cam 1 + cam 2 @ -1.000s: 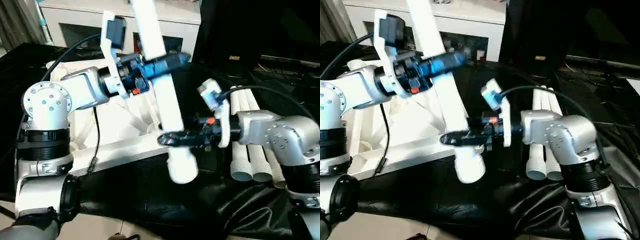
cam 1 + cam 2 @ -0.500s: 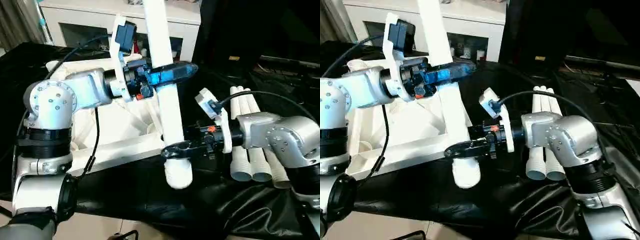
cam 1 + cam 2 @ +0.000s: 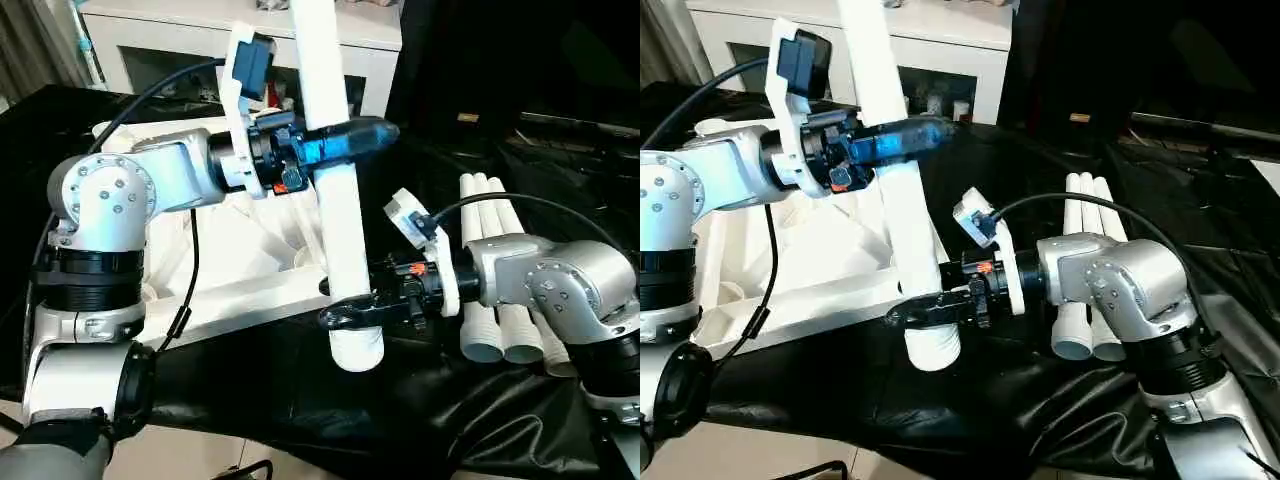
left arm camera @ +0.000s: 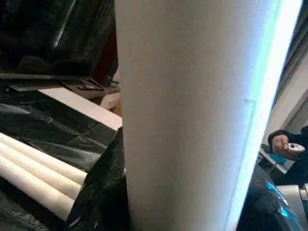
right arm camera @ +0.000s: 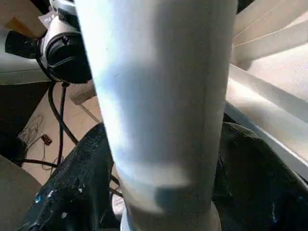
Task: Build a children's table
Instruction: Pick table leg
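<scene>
**Leg held near upright between my two grippers**

Nearest me, my right gripper [image 3: 352,312] is clasped around the lower end of the leg [image 3: 335,200], just above its ribbed, wider foot end, which hangs over the black cloth [image 3: 300,400] covering the work surface. The leg's long axis runs close to vertical, leaning slightly, with its wide end toward me and downward, and its narrower end rising past the upper edge of the head views. It is a long, smooth, white tapered tube of plastic. Higher up, my left gripper [image 3: 345,135] is clamped on the same leg at about mid-length, its fingers crossing the tube roughly level. Behind the leg lies the white tabletop [image 3: 240,250], underside up, showing ribs and a raised rim. To my right, three spare legs [image 3: 495,300] lie side by side on the cloth, open ends toward me. Farthest back stands a white cabinet [image 3: 180,40].
</scene>
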You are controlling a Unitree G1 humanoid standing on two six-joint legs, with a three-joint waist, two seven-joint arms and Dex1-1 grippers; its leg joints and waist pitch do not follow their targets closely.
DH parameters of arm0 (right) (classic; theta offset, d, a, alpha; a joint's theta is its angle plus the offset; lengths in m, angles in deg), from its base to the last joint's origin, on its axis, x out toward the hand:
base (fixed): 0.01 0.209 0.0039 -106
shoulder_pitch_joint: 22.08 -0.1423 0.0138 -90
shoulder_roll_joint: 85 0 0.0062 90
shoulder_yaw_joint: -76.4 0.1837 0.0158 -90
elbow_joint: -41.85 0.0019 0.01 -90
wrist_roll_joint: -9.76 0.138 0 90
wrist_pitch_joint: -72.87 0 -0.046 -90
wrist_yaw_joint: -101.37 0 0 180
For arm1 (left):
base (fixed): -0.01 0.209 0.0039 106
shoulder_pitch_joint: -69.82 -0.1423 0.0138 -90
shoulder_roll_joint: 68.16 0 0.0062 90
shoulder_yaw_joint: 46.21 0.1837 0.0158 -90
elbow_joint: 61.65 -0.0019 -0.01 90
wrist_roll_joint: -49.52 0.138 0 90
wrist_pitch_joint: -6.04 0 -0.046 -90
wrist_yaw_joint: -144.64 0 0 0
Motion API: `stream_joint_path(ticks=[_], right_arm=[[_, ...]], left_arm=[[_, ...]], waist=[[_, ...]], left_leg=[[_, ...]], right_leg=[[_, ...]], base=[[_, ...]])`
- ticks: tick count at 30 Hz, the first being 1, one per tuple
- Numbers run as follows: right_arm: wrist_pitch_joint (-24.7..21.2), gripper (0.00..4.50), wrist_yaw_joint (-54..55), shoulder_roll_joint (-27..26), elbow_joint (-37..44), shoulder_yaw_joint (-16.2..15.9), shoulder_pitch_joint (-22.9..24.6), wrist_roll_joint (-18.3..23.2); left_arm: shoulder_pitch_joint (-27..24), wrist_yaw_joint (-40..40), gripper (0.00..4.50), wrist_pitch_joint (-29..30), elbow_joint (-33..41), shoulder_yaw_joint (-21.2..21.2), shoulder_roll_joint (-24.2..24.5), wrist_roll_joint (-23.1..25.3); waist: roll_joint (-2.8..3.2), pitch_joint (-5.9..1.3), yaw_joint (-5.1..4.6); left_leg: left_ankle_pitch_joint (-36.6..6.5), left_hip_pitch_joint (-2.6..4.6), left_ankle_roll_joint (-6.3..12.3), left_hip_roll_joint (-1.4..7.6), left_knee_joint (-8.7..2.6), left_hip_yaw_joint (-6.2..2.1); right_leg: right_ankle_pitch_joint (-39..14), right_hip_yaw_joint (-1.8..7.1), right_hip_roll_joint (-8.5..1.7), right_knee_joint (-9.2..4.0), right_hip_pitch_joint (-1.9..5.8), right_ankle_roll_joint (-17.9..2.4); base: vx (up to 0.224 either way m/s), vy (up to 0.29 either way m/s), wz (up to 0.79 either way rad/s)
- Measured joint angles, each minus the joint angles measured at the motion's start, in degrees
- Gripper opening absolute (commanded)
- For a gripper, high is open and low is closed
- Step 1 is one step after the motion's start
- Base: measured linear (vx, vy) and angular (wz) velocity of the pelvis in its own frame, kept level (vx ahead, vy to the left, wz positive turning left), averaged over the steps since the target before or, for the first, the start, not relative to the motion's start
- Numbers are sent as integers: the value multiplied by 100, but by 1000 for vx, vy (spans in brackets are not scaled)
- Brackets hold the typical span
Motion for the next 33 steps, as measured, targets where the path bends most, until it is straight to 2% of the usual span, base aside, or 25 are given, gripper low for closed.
stream_joint_path(ticks=[16, 24, 33], right_arm=[[14, 338, 65, -146, -34, 2, -2, -30], [18, 259, 108, -213, -134, 3, -11, -43], [103, 202, 117, -253, -120, 5, -15, -47]], left_arm=[[-2, -77, 173, -4, 14, 83, 22, 56], [-2, -102, 173, -40, 19, 83, 40, 117], [-2, -113, 173, -107, 18, 74, 71, 161]], waist=[[-2, 0, 0], [-3, -1, 0], [-2, -1, 0]], left_leg=[[2, 0, -13, 0, 1, 0], [-1, -1, -20, 0, 1, -1], [-3, -1, -25, 0, 1, -5]], right_leg=[[3, -1, 0, 2, 0, -2], [4, -1, 0, 2, 0, -2], [5, -2, 0, 2, 0, -2]], base=[[0, 0, 0], [0, 0, 0], [0, 0, 0]])
